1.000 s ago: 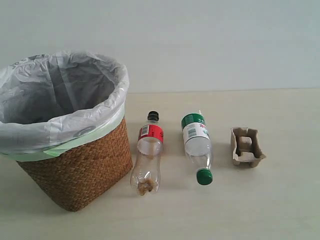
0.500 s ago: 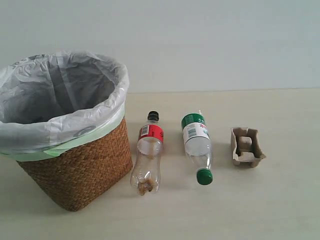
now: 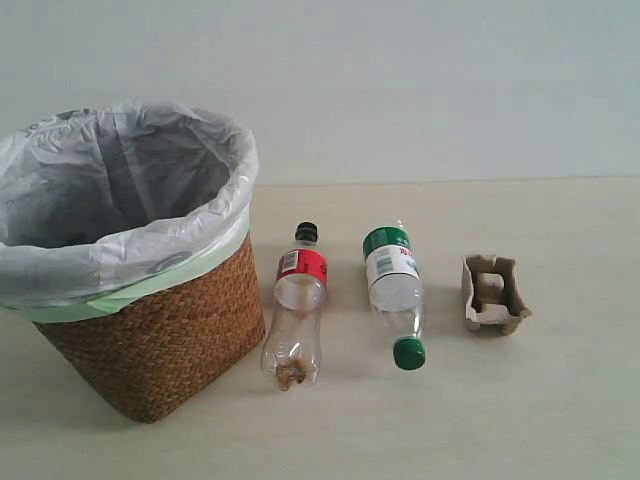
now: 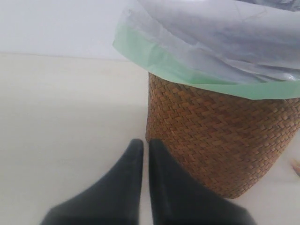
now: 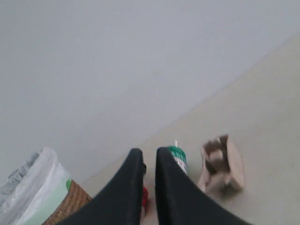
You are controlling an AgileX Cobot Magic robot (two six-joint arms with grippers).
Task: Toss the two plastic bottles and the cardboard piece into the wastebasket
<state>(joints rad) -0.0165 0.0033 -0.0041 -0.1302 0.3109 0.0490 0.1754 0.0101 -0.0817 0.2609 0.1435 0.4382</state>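
Observation:
The wicker wastebasket (image 3: 160, 340), lined with a white bag, stands at the left. To its right lies the red-label bottle (image 3: 297, 305), black cap pointing away. Beside that lies the green-label bottle (image 3: 394, 290), green cap toward the front. The cardboard piece (image 3: 493, 292) rests furthest right. Neither arm shows in the exterior view. My left gripper (image 4: 142, 142) is shut and empty, low beside the wastebasket's woven wall (image 4: 220, 136). My right gripper (image 5: 150, 151) is shut and empty, off the table, with the green-label bottle (image 5: 178, 157) and cardboard piece (image 5: 222, 164) beyond its tips.
All the items sit on a pale beige table (image 3: 560, 400) against a plain light wall. The bag's pale green edge (image 4: 187, 70) overhangs the basket rim. Bare tabletop lies in front of the bottles and to the right of the cardboard piece.

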